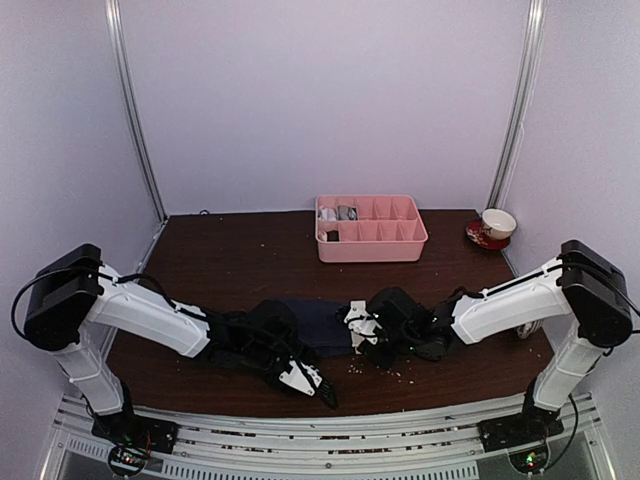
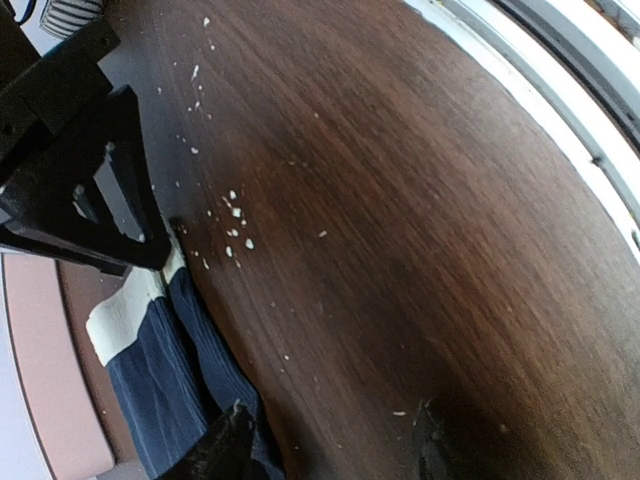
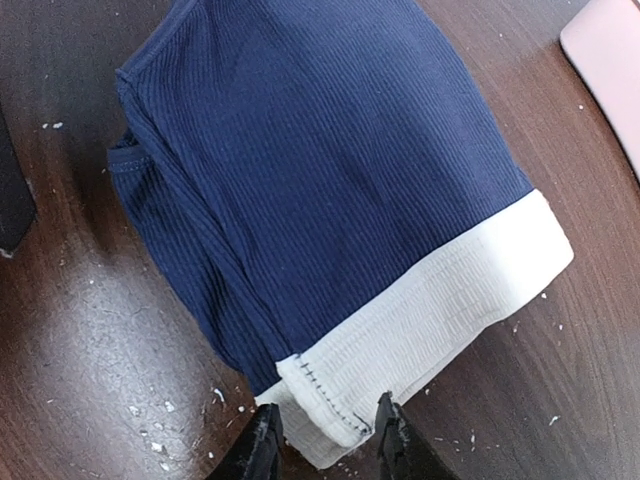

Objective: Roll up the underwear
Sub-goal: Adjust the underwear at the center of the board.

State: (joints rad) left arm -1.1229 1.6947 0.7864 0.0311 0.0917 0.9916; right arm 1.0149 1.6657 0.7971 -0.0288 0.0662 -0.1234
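Top external view: the navy underwear (image 1: 318, 322) lies flat on the dark table (image 1: 230, 260) between the two arms, near the front edge and well apart from the pink tray (image 1: 372, 248) at the back. Its cream-white waistband (image 3: 450, 290) points toward the right arm, which puts the thick hem where a roll would most sensibly begin.

Right wrist view: the garment is folded into a narrow panel, navy ribbed cloth above and the waistband across its near end. The right gripper (image 3: 325, 450) sits at the waistband's near corner with its jaws partly spread, one on each side of the doubled hem. Whether they press on the cloth cannot be told. The placement suggests a bid for the edge that will start the roll.

Left wrist view: the left gripper (image 2: 330, 450) hovers over bare wood, its jaws spread with nothing between them, and one finger just beside the navy cloth. It seems to be standing by at the near side, ready to steady the panel. Pale crumbs (image 2: 235, 225) dot the table nearby.

The tray's back-left compartments hold small bundles, too small to identify. No rolled turn is visible in the navy cloth, so the rolling looks not yet begun.
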